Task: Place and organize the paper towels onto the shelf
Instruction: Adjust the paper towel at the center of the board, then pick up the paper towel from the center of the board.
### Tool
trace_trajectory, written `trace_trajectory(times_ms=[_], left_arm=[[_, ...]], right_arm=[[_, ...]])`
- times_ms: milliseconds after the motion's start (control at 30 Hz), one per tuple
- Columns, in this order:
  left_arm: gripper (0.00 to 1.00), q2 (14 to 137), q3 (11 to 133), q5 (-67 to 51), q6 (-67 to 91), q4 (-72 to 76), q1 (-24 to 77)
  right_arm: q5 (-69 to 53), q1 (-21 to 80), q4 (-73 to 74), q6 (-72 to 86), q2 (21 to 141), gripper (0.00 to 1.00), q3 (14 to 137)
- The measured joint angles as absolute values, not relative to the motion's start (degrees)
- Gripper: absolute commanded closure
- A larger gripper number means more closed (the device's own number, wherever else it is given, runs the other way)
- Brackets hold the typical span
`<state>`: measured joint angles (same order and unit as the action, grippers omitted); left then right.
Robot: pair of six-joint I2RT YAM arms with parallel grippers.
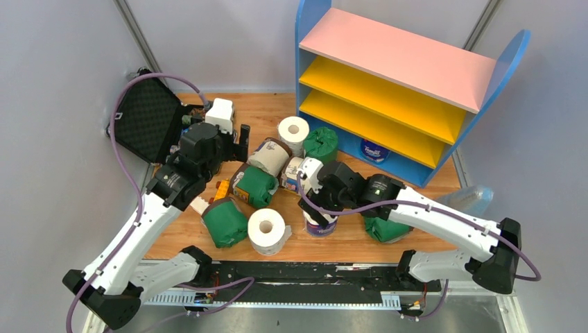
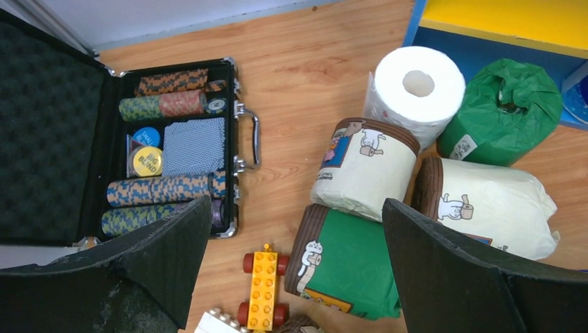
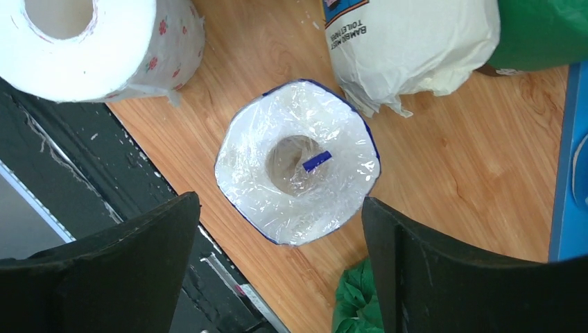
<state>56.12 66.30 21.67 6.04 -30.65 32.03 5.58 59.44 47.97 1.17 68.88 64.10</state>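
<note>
Plain pale grey walls (image 1: 55, 62) close in the wood-grain table (image 1: 267, 111) on three sides — slanted metal posts (image 1: 137, 35) stand near its far corners. A black rail (image 1: 305, 269) runs along its near edge; the light is even.

High behind the near edge of the table (image 1: 277, 111), looking down and forward to the shelf (image 1: 402, 62). Down from each wrist — left from higher up over the open poker case and several rolls, right over the blue-and-white roll (image 3: 297, 163), all also caught overhead.
</note>
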Motion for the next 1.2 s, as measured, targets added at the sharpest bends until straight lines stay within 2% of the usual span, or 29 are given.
trace_trajectory(times_ms=[167,400,700,1000,1200], left_arm=[[0.0,54.3,64.7,22.9,6.1,-29.7,31.2],[0.0,53.5,64.4,24.2,6.1,-28.4,31.1],[0.0,53.6,63.6,24.6,6.0,-27.7,31.0],[0.0,53.3,63.3,24.7,5.9,-27.6,31.0],[0.0,53.3,63.2,24.7,5.9,-27.6,31.0]], right_arm=[[4.4,60.1,47.9,-2.0,71.9,0.21,64.3],[4.4,61.5,48.0,-3.5,75.8,0.25,63.8],[3.5,64.8,48.1,-4.4,78.3,0.39,63.7],[4.9,66.4,48.1,-4.6,81.8,0.47,63.7],[9.2,67.0,47.9,-4.7,84.5,0.62,63.8]])
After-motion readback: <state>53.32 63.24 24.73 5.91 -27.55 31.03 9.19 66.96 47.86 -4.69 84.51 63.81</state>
